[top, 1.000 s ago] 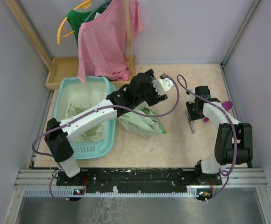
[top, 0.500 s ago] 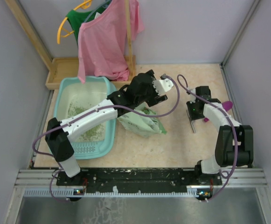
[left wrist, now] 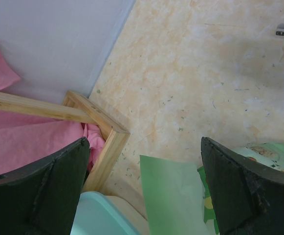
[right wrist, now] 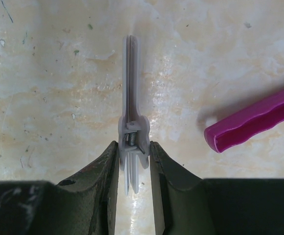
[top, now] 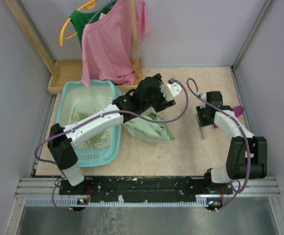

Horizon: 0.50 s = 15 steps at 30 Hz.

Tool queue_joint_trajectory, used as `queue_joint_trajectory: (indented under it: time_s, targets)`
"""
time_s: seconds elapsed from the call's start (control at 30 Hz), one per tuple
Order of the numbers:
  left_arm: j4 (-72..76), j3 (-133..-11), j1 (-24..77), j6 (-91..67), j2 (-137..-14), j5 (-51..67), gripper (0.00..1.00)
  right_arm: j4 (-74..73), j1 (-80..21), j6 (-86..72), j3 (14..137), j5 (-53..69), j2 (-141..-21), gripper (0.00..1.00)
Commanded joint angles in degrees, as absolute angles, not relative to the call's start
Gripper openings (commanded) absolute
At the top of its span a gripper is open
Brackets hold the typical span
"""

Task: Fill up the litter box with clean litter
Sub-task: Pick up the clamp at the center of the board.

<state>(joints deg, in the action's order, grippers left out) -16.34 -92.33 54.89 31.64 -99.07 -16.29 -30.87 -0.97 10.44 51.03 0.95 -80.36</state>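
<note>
Where left end effector [left wrist: 144,144] gapes, litter box [top: 63,96] lies beside (leftward).

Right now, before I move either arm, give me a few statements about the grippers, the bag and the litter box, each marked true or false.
1. The right gripper has its jaws closed on a grey clip. True.
2. The left gripper is holding the green bag. False: its jaws stand wide open over the bag's edge, with nothing between them.
3. The litter box holds some litter. True.
4. The magenta scoop sits inside the litter box. False: it lies on the table beside the right gripper.
</note>
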Motion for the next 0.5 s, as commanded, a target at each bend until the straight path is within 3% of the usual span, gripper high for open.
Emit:
queue_joint_trajectory:
  time_s: [0.0, 0.1, 0.13, 0.27, 0.47]
  targets:
    - [-16.78, -93.07, 55.11, 30.78, -99.13, -16.26, 0.99, -29.49, -0.70, 10.77, 52.40, 2.30, -81.44, 0.01]
    - [-16.83, -92.65, 55.11, 30.51, -98.78, -16.35, 0.99, -30.11, -0.70, 10.81, 52.77, 3.75, -82.16, 0.30]
    - [-16.79, -92.52, 55.11, 30.50, -98.83, -16.35, 0.99, -30.22, -0.68, 10.81, 52.89, 4.19, -82.37, 0.35]
    - [-16.79, -92.41, 55.11, 30.58, -98.72, -16.44, 0.99, -30.58, -0.70, 11.07, 52.97, 5.25, -82.84, 0.42]
    - [-16.80, -92.37, 55.11, 30.57, -98.70, -16.42, 0.99, -30.88, -0.70, 11.42, 52.68, 4.67, -83.41, 0.42]
